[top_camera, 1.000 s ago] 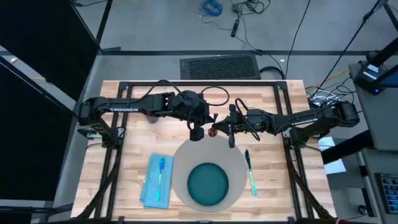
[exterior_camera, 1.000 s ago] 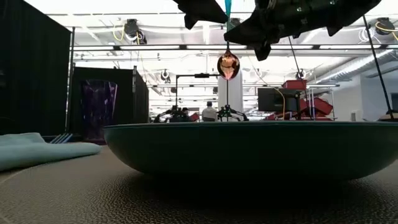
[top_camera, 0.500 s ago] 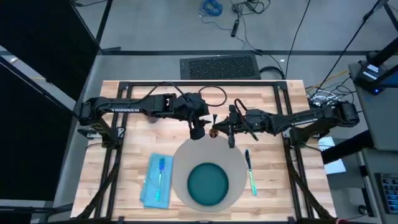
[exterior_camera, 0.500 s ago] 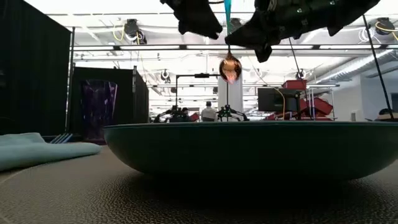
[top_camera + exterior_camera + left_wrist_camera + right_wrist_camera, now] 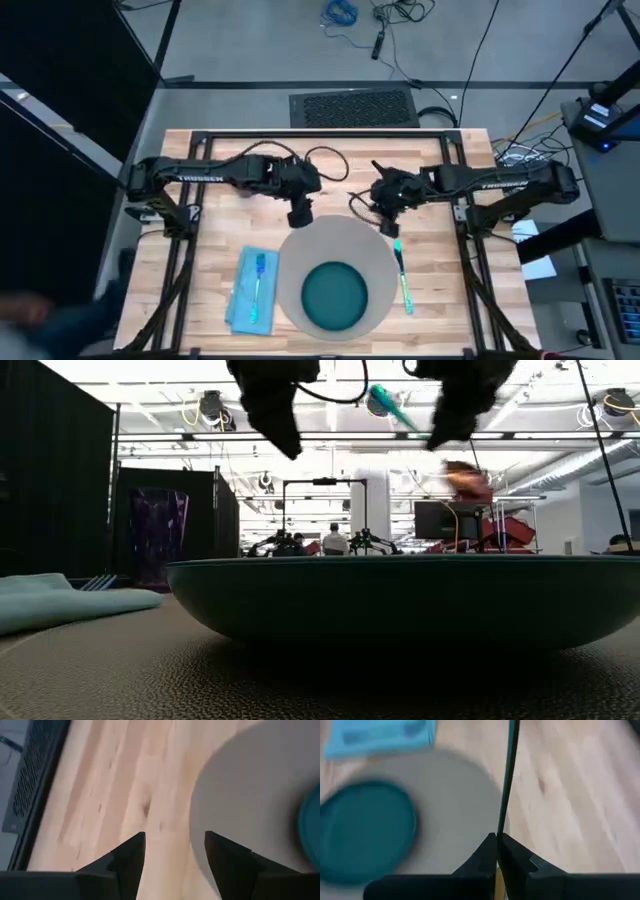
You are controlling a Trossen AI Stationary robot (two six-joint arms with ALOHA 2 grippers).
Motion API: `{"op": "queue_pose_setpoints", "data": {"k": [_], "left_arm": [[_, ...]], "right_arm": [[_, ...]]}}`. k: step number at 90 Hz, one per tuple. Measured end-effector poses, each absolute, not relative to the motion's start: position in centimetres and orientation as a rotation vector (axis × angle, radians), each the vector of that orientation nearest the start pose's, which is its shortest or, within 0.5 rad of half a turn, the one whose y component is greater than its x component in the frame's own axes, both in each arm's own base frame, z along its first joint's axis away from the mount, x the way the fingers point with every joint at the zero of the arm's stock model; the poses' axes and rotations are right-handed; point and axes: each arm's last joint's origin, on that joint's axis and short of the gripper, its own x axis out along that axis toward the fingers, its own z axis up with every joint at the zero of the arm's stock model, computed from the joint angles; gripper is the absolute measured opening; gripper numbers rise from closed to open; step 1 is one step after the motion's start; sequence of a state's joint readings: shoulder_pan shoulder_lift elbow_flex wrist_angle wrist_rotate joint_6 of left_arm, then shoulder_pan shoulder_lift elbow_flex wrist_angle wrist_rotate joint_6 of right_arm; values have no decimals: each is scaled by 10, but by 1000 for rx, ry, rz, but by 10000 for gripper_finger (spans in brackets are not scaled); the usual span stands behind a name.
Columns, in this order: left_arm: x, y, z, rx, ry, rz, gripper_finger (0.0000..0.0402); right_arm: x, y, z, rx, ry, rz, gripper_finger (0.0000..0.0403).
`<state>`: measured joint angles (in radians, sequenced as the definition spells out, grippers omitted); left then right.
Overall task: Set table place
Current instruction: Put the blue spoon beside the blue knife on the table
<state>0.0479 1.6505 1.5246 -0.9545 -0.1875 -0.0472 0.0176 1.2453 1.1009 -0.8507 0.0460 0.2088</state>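
1. Presently we find the right fingers (image 5: pixel 481 858) clenched on a spoon (image 5: pixel 509 770), hovering over the worktop (image 5: pixel 210 240) just off the far-right edge of the grey placemat (image 5: pixel 330 238).
2. The placemat lies near and left of those fingers. A teal-handled utensil (image 5: pixel 403 275) lies just right of it, long axis running near to far.
3. We judge the spoon belongs on that right side, and the right arm is the nearer.
4. The left fingers (image 5: pixel 131 856) are released and empty, over the placemat's far-left edge.
5. Half a second ago both arms met at the centre with the spoon hanging straight down between them. They have since parted, and the spoon has swung right and tilted.
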Motion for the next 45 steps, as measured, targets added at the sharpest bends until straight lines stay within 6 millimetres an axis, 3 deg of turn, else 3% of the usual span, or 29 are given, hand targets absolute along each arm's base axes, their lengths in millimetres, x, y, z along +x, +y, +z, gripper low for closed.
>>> {"op": "queue_pose_setpoints", "data": {"k": [19,31,45], "left_arm": [[336,7,310,50,1088,172,190],[338,4,307,47,1089,164,190],[338,-1,307,43,1086,159,190]], "right_arm": [[214,35,303,327,1259,-16,0],[212,63,298,380,1344,152,0],[215,94,284,386,1465,208,0]]}}
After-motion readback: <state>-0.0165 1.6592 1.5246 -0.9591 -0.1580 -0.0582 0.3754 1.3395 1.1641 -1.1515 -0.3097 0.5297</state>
